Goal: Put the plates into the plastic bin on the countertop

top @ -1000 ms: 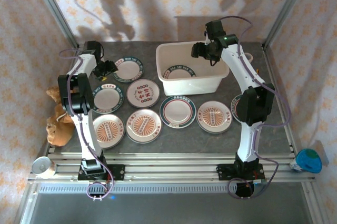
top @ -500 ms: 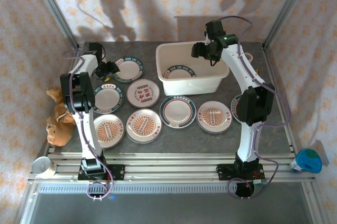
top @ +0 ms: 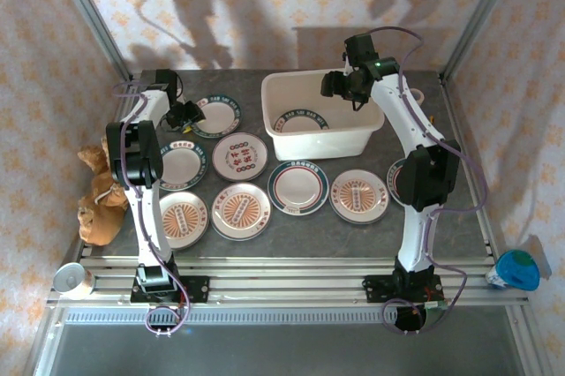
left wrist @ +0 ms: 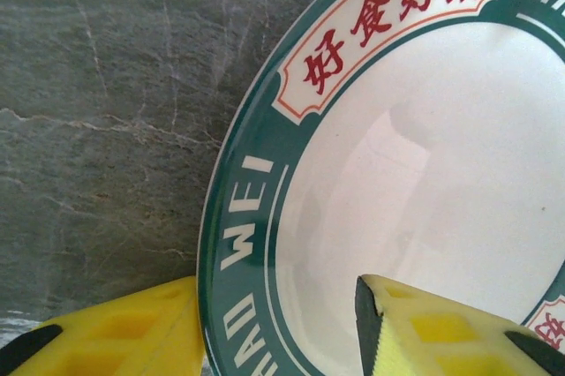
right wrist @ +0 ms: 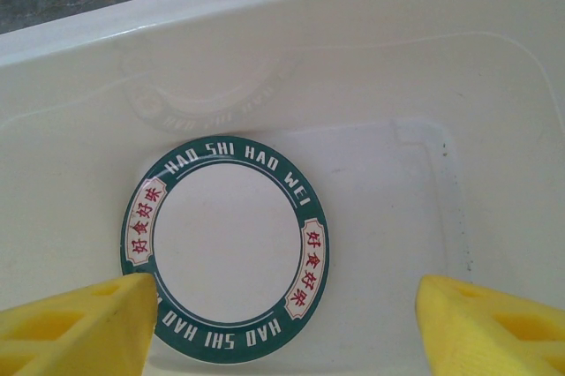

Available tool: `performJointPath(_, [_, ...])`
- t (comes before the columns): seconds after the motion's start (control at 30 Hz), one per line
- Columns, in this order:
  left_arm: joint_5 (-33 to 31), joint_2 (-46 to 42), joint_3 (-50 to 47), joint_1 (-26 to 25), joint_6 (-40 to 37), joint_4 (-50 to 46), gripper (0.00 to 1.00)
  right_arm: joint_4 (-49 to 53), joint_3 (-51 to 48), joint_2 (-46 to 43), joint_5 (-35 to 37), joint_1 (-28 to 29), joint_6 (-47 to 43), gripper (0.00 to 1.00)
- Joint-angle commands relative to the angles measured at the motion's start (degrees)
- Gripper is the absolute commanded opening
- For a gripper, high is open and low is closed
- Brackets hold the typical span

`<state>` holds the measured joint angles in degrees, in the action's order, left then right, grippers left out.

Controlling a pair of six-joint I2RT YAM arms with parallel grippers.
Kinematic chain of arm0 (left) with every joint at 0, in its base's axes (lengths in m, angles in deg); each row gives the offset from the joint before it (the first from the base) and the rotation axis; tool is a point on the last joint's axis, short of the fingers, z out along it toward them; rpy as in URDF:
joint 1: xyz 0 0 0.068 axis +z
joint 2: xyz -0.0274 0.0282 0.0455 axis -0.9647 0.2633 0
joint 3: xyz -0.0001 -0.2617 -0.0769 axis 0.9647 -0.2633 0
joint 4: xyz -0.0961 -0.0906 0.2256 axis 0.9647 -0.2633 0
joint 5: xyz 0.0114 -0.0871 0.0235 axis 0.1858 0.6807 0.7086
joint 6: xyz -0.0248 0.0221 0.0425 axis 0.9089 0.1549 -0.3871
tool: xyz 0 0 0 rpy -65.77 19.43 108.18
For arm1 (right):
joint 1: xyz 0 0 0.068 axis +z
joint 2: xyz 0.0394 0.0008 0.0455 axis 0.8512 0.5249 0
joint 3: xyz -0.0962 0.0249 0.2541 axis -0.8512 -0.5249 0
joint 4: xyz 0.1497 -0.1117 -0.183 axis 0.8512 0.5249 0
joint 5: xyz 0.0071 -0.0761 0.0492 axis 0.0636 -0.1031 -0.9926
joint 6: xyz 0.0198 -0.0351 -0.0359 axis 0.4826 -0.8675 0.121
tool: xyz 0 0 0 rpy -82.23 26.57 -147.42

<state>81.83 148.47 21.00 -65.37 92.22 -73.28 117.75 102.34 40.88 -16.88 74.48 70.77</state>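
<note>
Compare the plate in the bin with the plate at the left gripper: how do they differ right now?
The plate in the bin lies on the bin floor; the plate at the left gripper lies on the countertop. The left gripper straddles its plate's rim, one finger either side; the right gripper hangs open above the bin's plate, not touching. Both are white with lettered teal rims.

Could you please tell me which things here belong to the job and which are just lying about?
Job: loose plates, countertop, bin, plate already inside.
Lying about: tape roll, brown bundle, blue object.
</note>
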Motion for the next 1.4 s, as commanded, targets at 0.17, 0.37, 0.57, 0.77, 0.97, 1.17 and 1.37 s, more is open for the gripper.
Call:
performJointPath(0.17, [-0.2, 2.0, 1.2, -0.3, -1.2, -0.9, 0.42, 0.9, 1.6, 0.6, 1.2, 0.4, -0.4, 0.76])
performJointPath(0.37, [-0.3, 2.5, 1.2, -0.3, -1.3, -1.3, 0.36, 1.3, 1.7, 0.5, 1.2, 0.3, -0.4, 0.76])
performJointPath(0.57, [-0.6, 2.3, 0.9, -0.3, -1.5, -1.3, 0.29, 1.1, 1.3, 0.1, 1.3, 0.4, -0.2, 0.76])
performJointPath(0.77, [-0.3, 1.9, 0.8, -0.3, -1.6, -1.3, 0.20, 0.7, 0.3, -0.6, 1.3, 0.4, -0.1, 0.76])
performJointPath(0.97, [-0.1, 0.4, 0.4, -0.6, -2.1, -1.7, 0.13, -0.1, -0.6, -1.4, 1.5, 0.4, -0.1, 0.76])
performJointPath(1.17, [0.2, -2.8, -0.4, -1.4, -1.4, -0.6, 0.02, -0.9, -0.5, -2.0, 0.8, 0.4, 0.0, 0.76])
performJointPath(1.37, [0.0, -6.2, 0.2, -2.3, -0.3, 0.4, 0.00, -1.7, 0.7, -1.9, -1.1, 0.4, 0.2, 0.75])
